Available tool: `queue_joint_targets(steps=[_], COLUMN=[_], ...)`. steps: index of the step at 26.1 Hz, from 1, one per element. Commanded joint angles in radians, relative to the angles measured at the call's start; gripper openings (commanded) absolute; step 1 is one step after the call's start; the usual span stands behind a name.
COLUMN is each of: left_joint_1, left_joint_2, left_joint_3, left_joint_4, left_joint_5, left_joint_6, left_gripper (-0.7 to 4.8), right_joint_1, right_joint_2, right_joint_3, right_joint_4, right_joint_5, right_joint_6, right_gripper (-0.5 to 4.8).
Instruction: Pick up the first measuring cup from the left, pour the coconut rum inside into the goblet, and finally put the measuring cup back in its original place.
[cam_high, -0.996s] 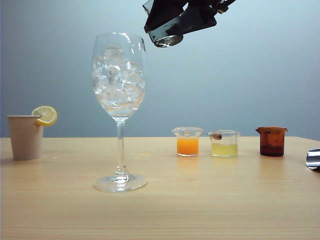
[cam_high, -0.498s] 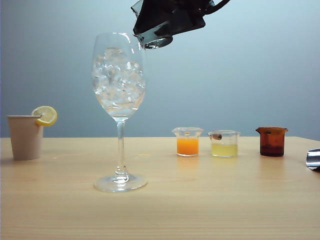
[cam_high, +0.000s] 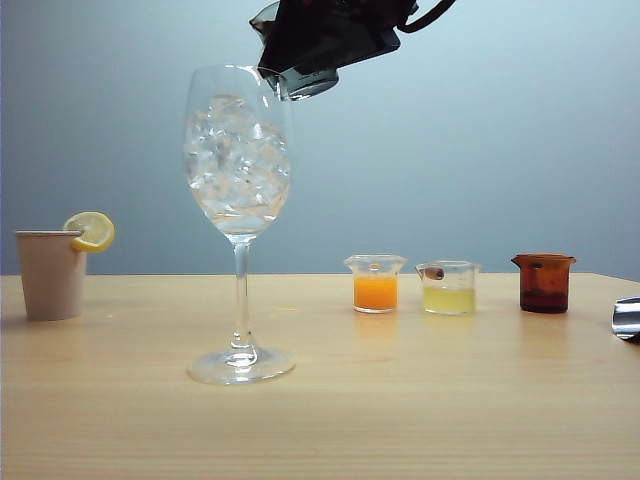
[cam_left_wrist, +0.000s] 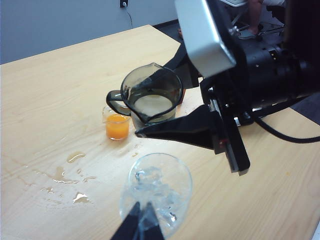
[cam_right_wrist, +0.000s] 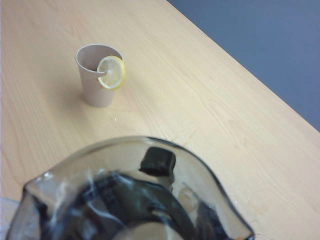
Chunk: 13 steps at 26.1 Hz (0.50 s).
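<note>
The goblet (cam_high: 239, 160), tall and clear with ice cubes in its bowl, stands left of the table's middle. My right gripper (cam_high: 322, 38) hangs just above and to the right of the goblet's rim, shut on the first measuring cup (cam_high: 303, 82). The smoky grey cup is tipped with its lip over the rim. In the left wrist view the same cup (cam_left_wrist: 150, 95) sits between the black fingers (cam_left_wrist: 175, 131), beyond the goblet (cam_left_wrist: 159, 186). I cannot make out the coconut rum or any stream. My left gripper (cam_left_wrist: 141, 207) is shut, its tips over the goblet's bowl. The lower part of the right wrist view is filled by the cup (cam_right_wrist: 135, 190).
A beige paper cup with a lemon slice (cam_high: 50, 272) stands at the far left. Right of the goblet stand an orange-filled cup (cam_high: 375, 285), a pale yellow one (cam_high: 447, 288) and an amber-brown one (cam_high: 543, 283). A silver object (cam_high: 627, 318) pokes in at the right edge. Small puddles (cam_left_wrist: 65, 175) lie on the table.
My right gripper has carried the measuring cup leftward to the goblet's rim and rolled it further over. The left gripper and everything on the table stayed put.
</note>
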<state>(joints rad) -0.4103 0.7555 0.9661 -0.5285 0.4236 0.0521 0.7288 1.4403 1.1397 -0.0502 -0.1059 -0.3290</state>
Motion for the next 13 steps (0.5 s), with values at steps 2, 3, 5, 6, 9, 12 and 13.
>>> queue_joint_targets(steps=[2,3,5,6,9,12,13], left_joint_1=[0.001,0.001,0.001,0.001,0.001,0.001,0.001], left_joint_2=[-0.001,-0.001,-0.001,-0.001,-0.001,-0.001,-0.001], left_joint_3=[0.005,0.005,0.005,0.005,0.005,0.005,0.005], left_joint_4=[0.01,0.01,0.01,0.01,0.01,0.01,0.01], left_joint_5=[0.007,0.007,0.007,0.007,0.007,0.007,0.007], left_joint_6=[0.0,0.0,0.0,0.0,0.0,0.0,0.0], left_gripper=[-0.06,-0.06,-0.06,-0.06,-0.06,-0.06,-0.06], right_joint_1=[0.007,0.008,0.008,0.008,0.008,0.008,0.006], right_joint_2=[-0.006,-0.006,-0.006,-0.006,-0.006,-0.007,-0.007], right_joint_3=[0.005,0.005,0.005,0.005,0.005,0.005,0.005], right_joint_4=[0.032,0.032,0.032,0.032,0.031,0.025,0.019], right_joint_5=[0.0,0.0,-0.001,-0.001,-0.001,-0.001,0.0], right_joint_6=[-0.042,-0.047,-0.066,-0.065,-0.065,-0.066,-0.072], right_gripper=[1.33,1.27,1.2,1.2,1.2,1.2,1.2])
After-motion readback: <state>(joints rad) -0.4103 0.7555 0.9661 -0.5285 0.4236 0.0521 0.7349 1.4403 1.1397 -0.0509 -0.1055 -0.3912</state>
